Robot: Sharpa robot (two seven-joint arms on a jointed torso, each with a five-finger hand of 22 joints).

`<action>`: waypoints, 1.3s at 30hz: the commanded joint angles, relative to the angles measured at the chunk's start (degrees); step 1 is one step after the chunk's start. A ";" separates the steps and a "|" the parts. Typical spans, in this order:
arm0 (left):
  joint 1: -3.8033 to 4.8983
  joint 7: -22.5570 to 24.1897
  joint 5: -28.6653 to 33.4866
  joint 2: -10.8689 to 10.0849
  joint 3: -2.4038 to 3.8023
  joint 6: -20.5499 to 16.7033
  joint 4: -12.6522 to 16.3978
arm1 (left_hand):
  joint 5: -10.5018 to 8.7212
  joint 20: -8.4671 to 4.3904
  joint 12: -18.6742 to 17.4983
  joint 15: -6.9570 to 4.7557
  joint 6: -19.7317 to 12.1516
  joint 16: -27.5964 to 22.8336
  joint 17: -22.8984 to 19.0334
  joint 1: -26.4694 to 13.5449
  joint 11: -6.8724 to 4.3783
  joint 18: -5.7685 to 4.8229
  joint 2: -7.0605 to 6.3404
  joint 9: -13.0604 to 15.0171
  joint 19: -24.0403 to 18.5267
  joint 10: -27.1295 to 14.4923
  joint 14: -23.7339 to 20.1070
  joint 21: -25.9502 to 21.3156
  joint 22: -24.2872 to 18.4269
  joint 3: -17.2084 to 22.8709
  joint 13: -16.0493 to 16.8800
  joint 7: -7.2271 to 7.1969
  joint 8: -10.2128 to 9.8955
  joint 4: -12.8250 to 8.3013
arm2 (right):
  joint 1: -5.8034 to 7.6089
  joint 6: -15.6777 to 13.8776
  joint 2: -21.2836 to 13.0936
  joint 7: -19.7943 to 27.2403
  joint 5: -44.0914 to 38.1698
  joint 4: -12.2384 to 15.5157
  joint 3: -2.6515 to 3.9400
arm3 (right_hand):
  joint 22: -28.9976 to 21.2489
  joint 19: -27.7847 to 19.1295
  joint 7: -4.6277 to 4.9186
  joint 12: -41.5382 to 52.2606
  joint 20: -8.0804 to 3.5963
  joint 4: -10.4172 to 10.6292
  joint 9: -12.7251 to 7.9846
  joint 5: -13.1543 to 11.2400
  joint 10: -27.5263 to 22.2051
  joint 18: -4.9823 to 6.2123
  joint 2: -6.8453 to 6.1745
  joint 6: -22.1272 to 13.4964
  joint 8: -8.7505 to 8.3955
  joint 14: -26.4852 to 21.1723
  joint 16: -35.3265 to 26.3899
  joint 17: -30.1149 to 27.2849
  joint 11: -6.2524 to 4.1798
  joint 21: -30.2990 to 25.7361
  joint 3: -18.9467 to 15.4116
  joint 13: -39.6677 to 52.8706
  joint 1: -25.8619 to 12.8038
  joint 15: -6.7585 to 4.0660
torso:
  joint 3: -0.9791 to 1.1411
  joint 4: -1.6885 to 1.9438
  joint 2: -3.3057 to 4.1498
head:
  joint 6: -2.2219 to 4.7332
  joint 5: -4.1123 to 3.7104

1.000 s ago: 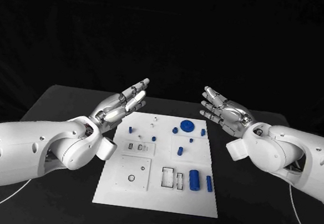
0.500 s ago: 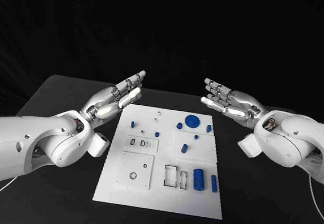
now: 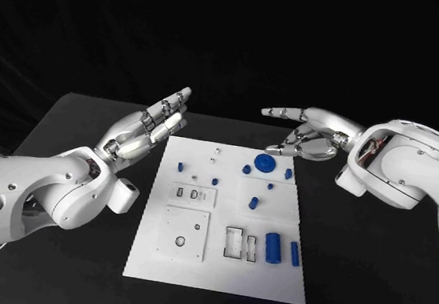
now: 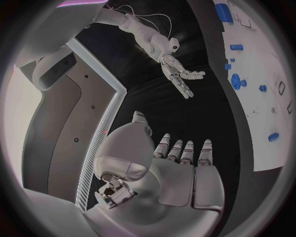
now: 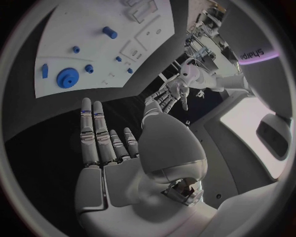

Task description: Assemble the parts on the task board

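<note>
Your left hand point(image 3: 149, 124) sits left of centre in the head view, above the table, just off the upper-left corner of the task board point(image 3: 150, 260). Fingers straight and spread, palm facing inward, nothing held. Left wrist view confirms it: palm point(image 4: 179, 182) bare, fingers extended and apart.

The board lies flat mid-frame on the black table point(image 3: 378, 279), running from centre down to the lower middle. Parts on it, left to right:
- small blue peg point(image 3: 180, 167) near the upper-left edge
- one more small blue piece point(image 3: 216, 180) just right of it
- small blue piece point(image 3: 247, 169), then the round blue gear point(image 3: 265, 162) near the board's top edge; gear also visible in the right wrist view point(image 5: 66, 78)
- upright blue peg point(image 3: 252, 201) around mid-board
- small blue piece point(image 3: 288, 173) by the upper-right edge
- blue cylinder point(image 3: 272, 249) and narrow blue bar point(image 3: 295, 254) side by side at lower right, beside rectangular cut-outs point(image 3: 232, 243)

Your right hand point(image 3: 307, 135) is upper right of centre, hovering over the board's far edge, just above the gear, not touching it. Fingers loosely curved and apart, holding nothing. Right wrist view shows the same: fingers point(image 5: 98, 133) extended, palm empty.
</note>
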 commanded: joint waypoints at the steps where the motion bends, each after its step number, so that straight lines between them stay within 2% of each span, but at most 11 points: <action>1: 0.48 0.93 0.16 -0.59 0.00 0.02 0.97 | 0.50 0.46 -0.20 0.44 0.36 -0.21 -0.09 0.79 0.54 0.50 0.01 0.08 0.07 0.04 0.05 -0.22 -0.07 0.10 -0.07 0.15 0.21 0.07 | 0.67 1.21 0.41 -3.64 -18.39 0.54 0.00 | -0.30 7.47 0.74 2.22 -1.90 -1.79 0.53 1.09 11.25 0.94 0.82 5.86 0.82 7.34 1.30 1.22 0.56 0.59 0.36 1.34 2.79 -2.39 | -0.12 0.56 1.05 | -0.40 0.11; 2: 0.61 0.84 0.24 -0.83 -0.01 0.02 1.21 | 0.56 0.50 -0.20 0.50 0.35 -0.21 -0.09 0.84 0.58 0.50 0.03 0.08 0.07 0.04 0.05 -0.22 -0.07 0.11 -0.07 0.17 0.21 0.08 | 0.89 1.17 0.58 -3.99 -20.08 0.67 0.01 | -0.52 9.60 0.76 3.09 -2.55 -2.33 0.63 -0.81 15.89 0.95 1.09 7.38 0.90 9.25 1.42 1.60 0.73 0.51 1.03 1.86 3.72 -3.04 | -0.14 0.63 1.21 | -0.44 0.11; 3: 0.69 0.77 0.30 -1.01 -0.02 0.02 1.38 | 0.66 0.56 -0.20 0.56 0.34 -0.21 -0.09 0.89 0.63 0.50 0.06 0.07 0.07 0.05 0.05 -0.22 -0.07 0.12 -0.07 0.19 0.21 0.08 | 1.04 1.04 0.72 -4.23 -21.35 0.76 0.01 | -0.84 11.80 0.77 3.97 -3.20 -2.74 0.72 -4.03 21.08 0.91 0.93 8.96 0.91 11.20 1.39 2.05 0.90 0.21 2.65 2.37 4.59 -3.68 | -0.14 0.68 1.31 | -0.47 0.11; 4: 0.79 0.67 0.38 -1.20 -0.03 0.02 1.56 | 0.70 0.58 -0.20 0.59 0.33 -0.21 -0.09 0.91 0.65 0.50 0.07 0.07 0.07 0.05 0.05 -0.22 -0.07 0.13 -0.07 0.20 0.21 0.08 | 1.20 0.75 0.91 -4.47 -22.83 0.84 0.01 | -1.11 13.64 0.88 4.40 -3.75 -2.83 0.85 -5.68 23.87 0.88 0.44 10.71 0.97 12.81 1.34 2.48 0.99 -0.06 4.36 2.58 4.89 -4.17 | -0.14 0.73 1.39 | -0.61 0.12; 8: 1.15 0.25 0.77 -1.52 -0.06 0.08 1.80 | 1.35 0.79 -0.20 0.81 0.25 -0.21 -0.09 1.16 0.91 0.47 0.32 0.06 0.07 0.05 0.05 -0.22 -0.07 0.24 -0.07 0.30 0.19 0.10 | 1.59 -0.53 1.62 -4.71 -26.83 0.85 0.01 | -1.27 19.96 1.10 4.94 -5.87 -3.26 1.37 -6.88 28.05 0.86 -1.51 16.48 1.17 19.07 2.42 4.68 0.53 0.16 8.41 2.59 4.99 -6.07 | -0.15 0.98 1.65 | -1.12 0.01; 10: 1.35 0.00 0.93 -1.55 -0.07 0.15 1.75 | 2.98 0.96 -0.20 0.94 0.19 -0.21 -0.09 1.73 1.10 0.44 0.72 0.06 0.07 0.05 0.05 -0.22 -0.07 0.44 -0.07 0.42 0.19 0.08 | 1.72 -0.85 2.17 -4.80 -28.57 0.70 0.02 | -1.04 23.47 0.85 4.53 -7.17 -4.55 1.61 -7.34 29.19 0.87 -2.98 18.95 1.10 22.56 3.03 6.05 -0.39 0.74 10.23 2.34 5.99 -7.26 | -0.16 1.04 1.75 | -1.41 -0.05; 14: 1.60 -0.26 1.06 -1.38 -0.08 0.29 1.55 | 4.96 1.04 -0.20 1.02 0.18 -0.21 -0.09 2.53 1.23 0.42 1.14 0.06 0.07 0.05 0.05 -0.22 -0.07 0.69 -0.07 0.48 0.19 0.08 | 1.82 -0.46 3.13 -5.51 -31.04 0.30 0.02 | -0.59 26.98 0.71 3.55 -8.60 -6.87 1.89 -7.25 30.17 0.80 -3.95 21.89 0.96 25.98 2.95 7.80 -1.26 1.37 12.75 1.83 8.01 -8.38 | -0.16 1.05 1.90 | -1.91 -0.02; 21: 1.76 -0.03 1.12 -1.18 -0.09 0.61 1.38 | 5.92 1.08 -0.16 1.10 0.55 -0.21 -0.09 3.04 1.40 0.43 1.54 0.11 0.07 0.16 0.05 -0.22 -0.07 0.90 -0.03 0.64 0.26 0.09 | 1.63 -0.41 5.17 -5.81 -33.42 -1.53 0.01 | -0.20 28.17 1.12 3.07 -9.19 -9.10 2.35 -7.50 31.73 0.73 -4.51 24.90 1.29 27.41 1.93 8.97 -1.44 1.47 14.34 1.65 9.63 -8.73 | -0.02 0.94 1.73 | -2.66 0.46; 29: 1.80 -0.01 1.40 -1.37 -0.10 0.84 1.37 | 6.57 1.14 -0.15 1.19 0.65 -0.21 -0.09 3.40 1.60 0.44 1.82 0.12 0.07 0.19 0.05 -0.22 -0.07 1.02 -0.02 0.79 0.26 0.10 | 0.24 -0.90 7.60 -6.42 -35.42 -4.15 0.00 | 0.46 29.40 2.66 3.02 -9.42 -8.85 3.52 -8.21 34.07 0.69 -4.79 29.47 2.36 29.21 2.01 10.56 -1.23 1.89 14.88 1.67 8.21 -8.88 | -0.03 1.15 1.63 | -2.98 0.49; 33: 1.80 -0.03 1.70 -1.41 -0.10 0.88 1.25 | 6.69 1.15 -0.15 1.19 0.63 -0.21 -0.09 3.45 1.64 0.44 1.85 0.12 0.07 0.20 0.05 -0.22 -0.07 1.03 -0.02 0.81 0.26 0.10 | -0.64 -1.29 8.85 -6.49 -36.56 -5.51 -0.01 | 0.67 29.75 2.87 2.98 -9.44 -8.41 3.94 -8.93 34.85 0.69 -5.19 30.55 2.33 29.68 2.00 11.11 -1.23 1.96 14.87 1.68 7.33 -8.91 | -0.08 1.14 1.51 | -3.02 0.59; 39: 1.80 -0.11 2.15 -1.18 -0.12 1.13 0.88 | 7.09 1.18 -0.15 1.22 0.62 -0.21 -0.09 3.62 1.76 0.44 1.97 0.11 0.07 0.19 0.05 -0.22 -0.07 1.08 -0.02 0.87 0.25 0.10 | -1.72 -2.00 10.18 -6.41 -37.92 -7.07 -0.01 | 1.06 30.49 3.23 3.09 -9.63 -8.36 4.59 -9.08 36.27 0.73 -5.44 32.34 2.46 30.67 2.06 11.85 -1.29 2.25 15.33 1.74 7.15 -9.09 | 0.02 1.29 1.48 | -2.88 0.73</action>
